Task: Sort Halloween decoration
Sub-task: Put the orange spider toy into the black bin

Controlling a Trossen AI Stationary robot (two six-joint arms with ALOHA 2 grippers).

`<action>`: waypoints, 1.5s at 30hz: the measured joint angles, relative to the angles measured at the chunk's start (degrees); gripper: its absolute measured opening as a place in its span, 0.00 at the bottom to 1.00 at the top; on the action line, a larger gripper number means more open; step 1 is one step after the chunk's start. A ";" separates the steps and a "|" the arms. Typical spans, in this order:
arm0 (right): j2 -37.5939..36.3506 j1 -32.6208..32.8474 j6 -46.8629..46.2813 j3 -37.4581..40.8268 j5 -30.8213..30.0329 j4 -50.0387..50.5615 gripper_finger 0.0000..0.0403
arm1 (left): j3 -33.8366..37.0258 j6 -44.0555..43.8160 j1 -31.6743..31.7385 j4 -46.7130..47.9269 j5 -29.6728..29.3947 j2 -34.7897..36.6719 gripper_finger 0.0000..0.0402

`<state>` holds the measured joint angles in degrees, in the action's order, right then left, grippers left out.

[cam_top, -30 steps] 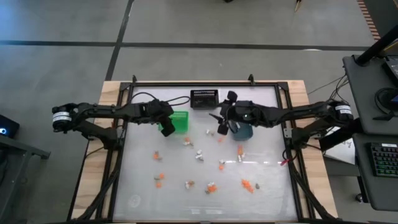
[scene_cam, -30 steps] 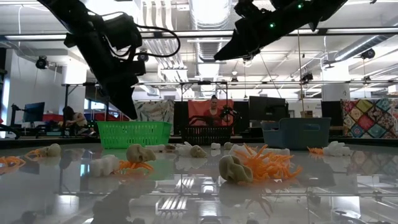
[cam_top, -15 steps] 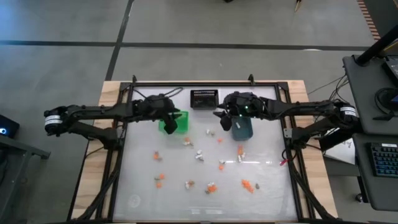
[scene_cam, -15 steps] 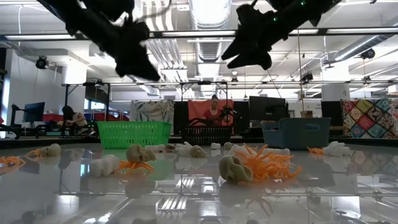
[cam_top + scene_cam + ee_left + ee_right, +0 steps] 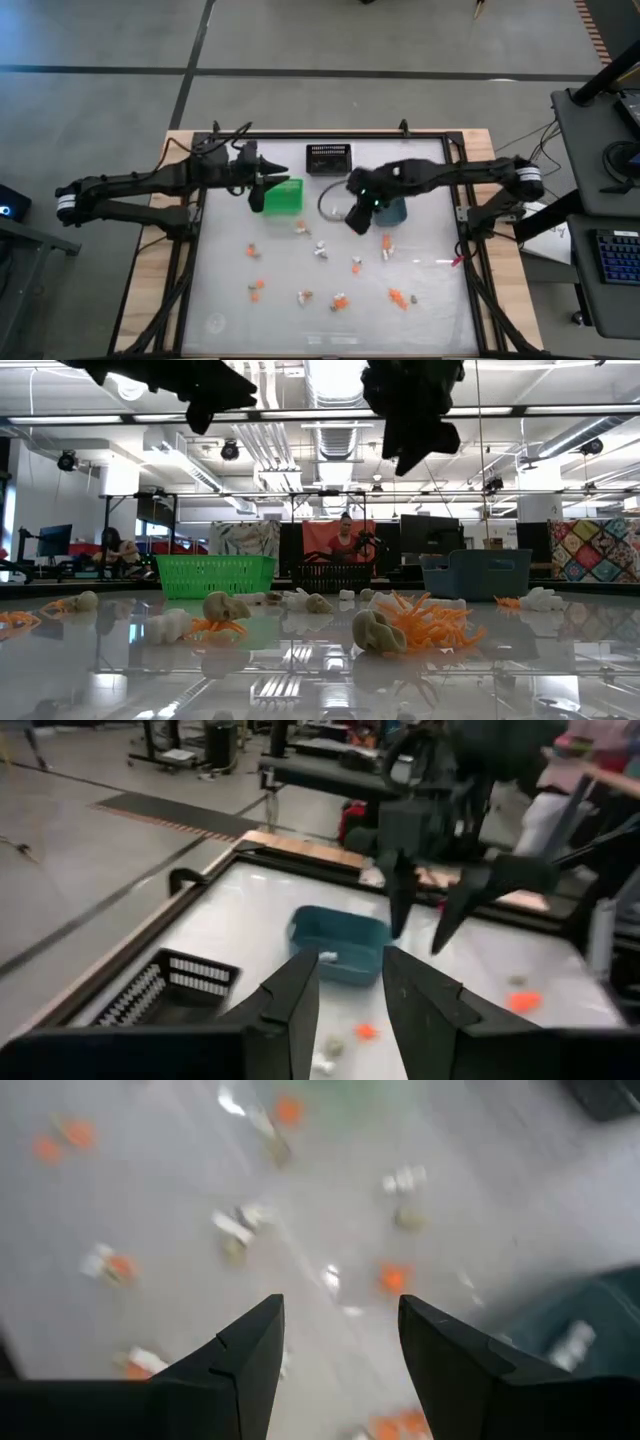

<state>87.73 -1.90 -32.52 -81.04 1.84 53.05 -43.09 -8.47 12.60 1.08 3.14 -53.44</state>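
Observation:
The Halloween decoration, small orange, white and tan trinkets (image 5: 320,248), lies scattered over the white table's middle and near part; in the low view they are the tan skull (image 5: 225,606) and orange pieces (image 5: 425,622). My left gripper (image 5: 268,183) hangs high beside the green bin (image 5: 287,196), open and empty, pointing almost level toward the table's right (image 5: 350,1000). My right gripper (image 5: 355,218) hangs left of the blue-grey bin (image 5: 391,210), open and empty, pointing steeply down at the trinkets (image 5: 340,1350). Both are high above the table in the low view (image 5: 210,385), (image 5: 415,420).
A black mesh bin (image 5: 328,158) stands at the far edge between the green and blue-grey bins. The blue-grey bin holds a white trinket (image 5: 572,1342). A raised dark frame (image 5: 462,200) runs round the table. People sit in the room behind (image 5: 345,535).
My left gripper has risen from above the green bin's left side and tipped from pointing down to nearly level. My right gripper has tipped from nearly level to steeply down, rolled, and shifted a little toward the near edge beside the blue-grey bin. The trinkets have stayed put.

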 joint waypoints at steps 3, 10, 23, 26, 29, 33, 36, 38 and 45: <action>4.23 2.53 -0.57 -3.32 -2.40 5.03 0.46 | 0.61 -1.73 -2.43 -0.29 0.07 0.85 0.24; 10.77 8.01 -6.91 -5.57 -1.61 15.70 0.46 | 2.80 -2.14 -7.87 -0.15 -0.84 1.04 0.24; 12.05 15.79 -17.28 -4.30 2.50 20.93 0.46 | 2.68 0.52 -8.76 -0.41 -1.20 1.06 0.24; 12.05 18.30 -14.61 -2.94 6.15 19.76 0.46 | 2.68 1.97 -8.74 -0.19 -1.65 1.04 0.24; 12.05 22.27 -9.37 -1.10 7.19 19.49 0.46 | 2.68 3.50 -8.75 -0.21 -3.72 1.04 0.24; 12.05 27.85 -5.45 1.58 6.70 18.51 0.46 | 2.66 5.51 -8.74 -0.22 -6.02 1.04 0.24; 12.05 31.10 -5.39 3.46 3.34 17.23 0.46 | 2.66 6.52 -8.74 -0.23 -6.28 1.04 0.24; 12.05 32.85 -5.40 4.48 1.59 16.09 0.46 | 2.66 7.31 -8.74 -0.27 -6.27 1.04 0.24; 12.05 34.91 -10.77 5.55 0.69 12.47 0.46 | 2.62 10.51 -8.74 -1.77 -7.17 1.04 0.24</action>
<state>99.79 33.01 -43.29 -75.49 2.53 65.52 -40.47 2.04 3.86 -0.69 -4.03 -52.40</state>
